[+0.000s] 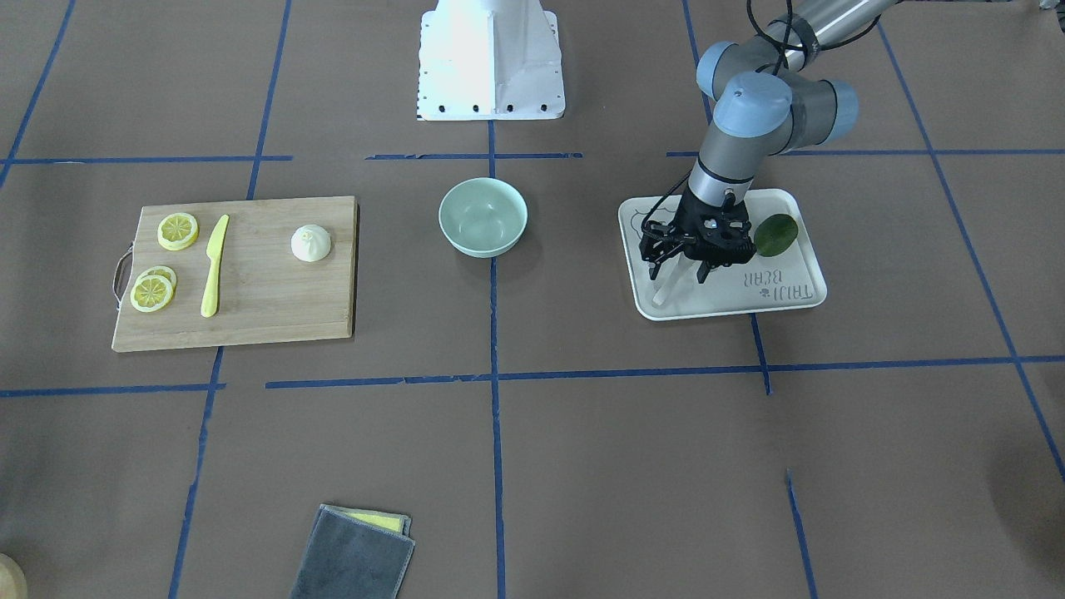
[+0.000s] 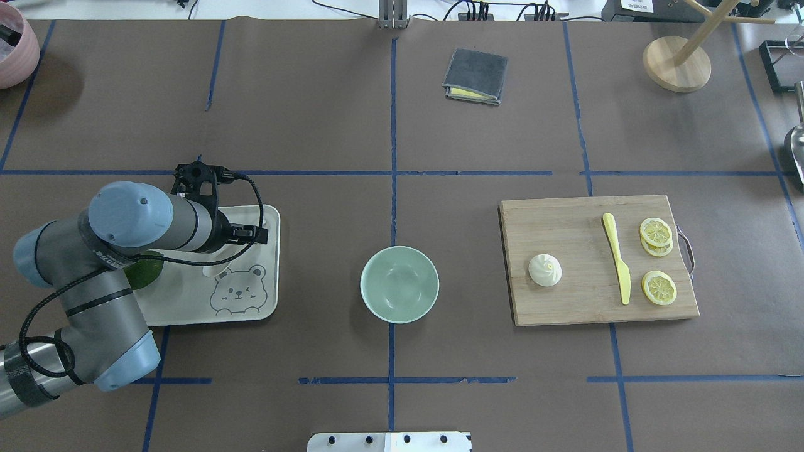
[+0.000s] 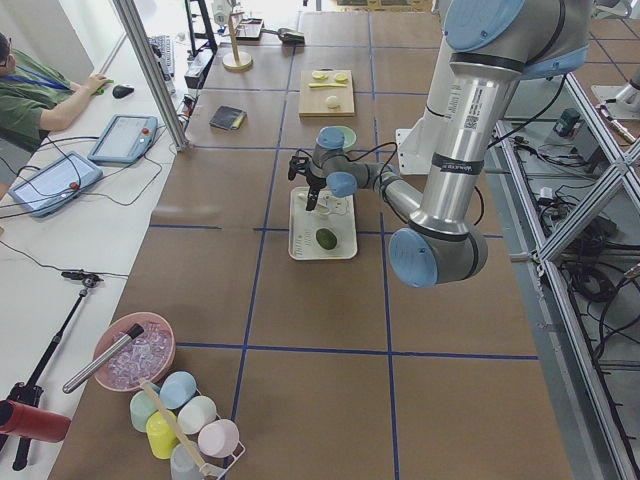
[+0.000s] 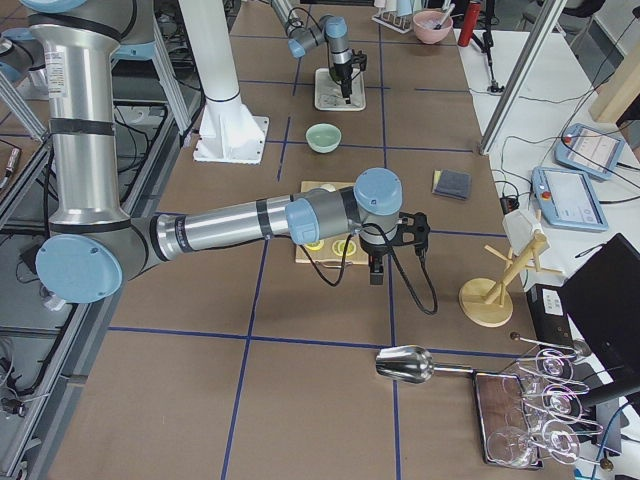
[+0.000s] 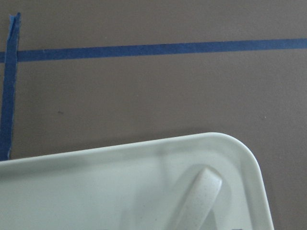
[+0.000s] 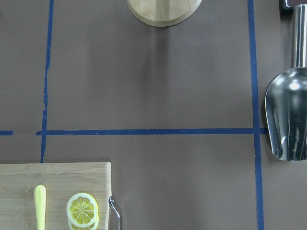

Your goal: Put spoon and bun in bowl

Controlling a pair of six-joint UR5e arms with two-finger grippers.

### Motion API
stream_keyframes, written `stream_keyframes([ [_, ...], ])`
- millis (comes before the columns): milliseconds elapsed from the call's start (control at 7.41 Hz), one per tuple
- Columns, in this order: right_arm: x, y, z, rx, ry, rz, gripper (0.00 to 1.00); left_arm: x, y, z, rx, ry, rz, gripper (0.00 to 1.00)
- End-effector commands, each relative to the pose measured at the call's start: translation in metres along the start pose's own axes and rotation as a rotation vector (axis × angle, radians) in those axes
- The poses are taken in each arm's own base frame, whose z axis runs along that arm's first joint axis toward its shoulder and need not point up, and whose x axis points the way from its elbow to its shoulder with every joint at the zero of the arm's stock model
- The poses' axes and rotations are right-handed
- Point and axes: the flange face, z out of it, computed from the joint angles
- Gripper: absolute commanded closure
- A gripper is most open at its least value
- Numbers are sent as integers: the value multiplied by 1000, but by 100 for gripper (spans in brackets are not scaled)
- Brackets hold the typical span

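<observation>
White spoon [image 1: 668, 289] lay on the tray [image 1: 799, 291] between the spread fingers of my left gripper [image 1: 681, 268]. On the board [image 1: 274, 308] sat the bun [image 1: 310, 243], bowl [image 1: 482, 216] apart from both. State of right gripper [image 4: 376, 272]: open.

Two tubular arms in silver-grey metal, the left arm [image 2: 107, 295] and the right arm [image 4: 215, 228], each carry rounded pale blue caps at the joints, with thin black rings at the seams between segments. A black cable [image 2: 260, 204] loops loosely off the left arm's wrist, and black tape [image 2: 22, 383] bands its lower tube. A white label [image 3: 468, 100] with small dark print sits on the left arm's thick tube. The left claw [image 1: 678, 271] is black, built of thin skeletal linkages. The white pedestal [image 1: 491, 62] shows a row of dark bolts along its edge.
</observation>
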Motion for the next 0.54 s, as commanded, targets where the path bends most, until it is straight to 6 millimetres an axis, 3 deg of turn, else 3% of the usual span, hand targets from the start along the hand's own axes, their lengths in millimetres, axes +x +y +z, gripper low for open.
stream_keyframes([
  [0, 0, 0, 0, -1, 1, 0, 0, 1, 1, 1, -4, -5, 0, 58],
  [135, -1, 0, 1, -2, 0, -3, 0, 2, 3, 2, -7, -4, 2, 60],
  [405, -2, 0, 2, -4, 0, -4, 0, -1, 4, 2, -9, -8, 1, 83],
])
